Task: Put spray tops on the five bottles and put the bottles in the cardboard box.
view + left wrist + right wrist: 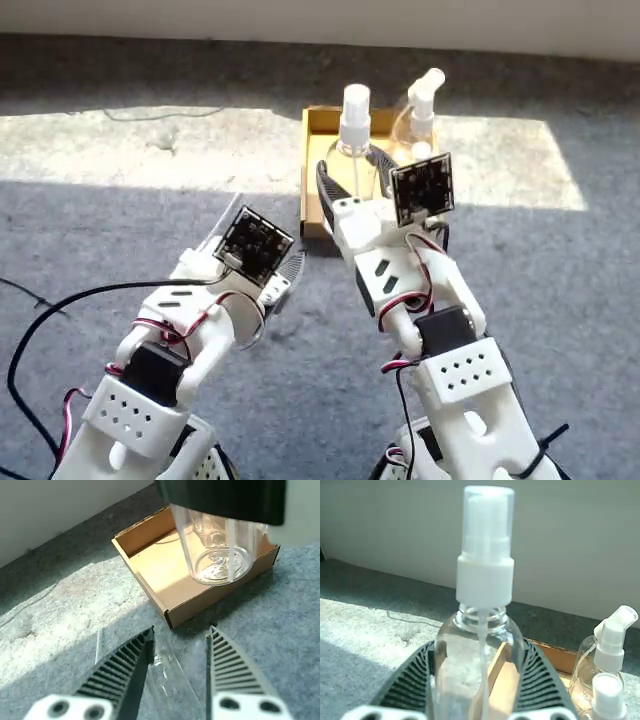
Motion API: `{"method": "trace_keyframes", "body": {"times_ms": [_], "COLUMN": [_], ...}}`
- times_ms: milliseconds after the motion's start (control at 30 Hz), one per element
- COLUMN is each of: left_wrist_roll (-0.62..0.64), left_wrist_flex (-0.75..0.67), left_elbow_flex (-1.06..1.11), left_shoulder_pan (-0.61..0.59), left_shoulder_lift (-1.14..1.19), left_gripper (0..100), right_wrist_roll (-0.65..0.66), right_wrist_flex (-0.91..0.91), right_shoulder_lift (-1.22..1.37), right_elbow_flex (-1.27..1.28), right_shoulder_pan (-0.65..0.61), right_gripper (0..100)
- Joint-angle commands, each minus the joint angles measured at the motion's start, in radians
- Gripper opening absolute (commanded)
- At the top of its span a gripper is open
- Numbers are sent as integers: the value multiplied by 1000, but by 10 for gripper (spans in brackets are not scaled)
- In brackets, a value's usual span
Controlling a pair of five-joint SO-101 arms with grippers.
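Right gripper (481,650) is clamped on a clear round plastic bottle with a white spray top (485,580), ribbed black fingers (415,680) on both sides of the body, bottle upright. In the high view the right gripper (355,180) holds that bottle (355,125) over the shallow tan cardboard box (312,125). From the left wrist view the bottle's base (220,560) hangs above the box floor (150,570), not touching it.

A second clear bottle with an angled white pump top (425,100) stands in the box, just beside the held one. The right wrist view shows it (610,640) with a third white-capped bottle (607,695) close in front of it.

Left gripper (181,630) is low over the grey carpet (150,220), near the box's front corner, fingers (125,665) spread. A clear plastic piece (167,680), bottle-like, lies on the carpet between them. Can't tell if the pads touch it. In the high view the left gripper (285,270) sits just short of the box, apart from the right arm.

Box sits on the carpet, partly in a sunlit patch.
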Motion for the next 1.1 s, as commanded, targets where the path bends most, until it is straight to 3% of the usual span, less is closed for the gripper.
{"method": "trace_keyframes", "body": {"times_ms": [0, 100, 333, 633, 933, 1067], "left_wrist_roll": [-5, -5, -5, -3, -3, -3], "left_wrist_flex": [-97, -146, -167, -187, -183, -181], "left_elbow_flex": [27, 56, 59, 59, 59, 81], "left_shoulder_pan": [24, 24, 22, 27, 31, 67], "left_shoulder_lift": [-8, -8, -7, -7, -7, -18], "left_gripper": [194, 239, 231, 231, 231, 231], "right_wrist_roll": [-34, -35, -37, -37, -28, 54], "right_wrist_flex": [105, 197, 312, 386, 378, 231], "right_shoulder_lift": [5, 5, -18, -328, -357, -220], "right_elbow_flex": [-85, -87, -87, 8, 111, 85], "right_shoulder_pan": [-59, -87, -87, -91, -85, -24], "right_gripper": [5, 5, 5, 5, 5, 5]}}
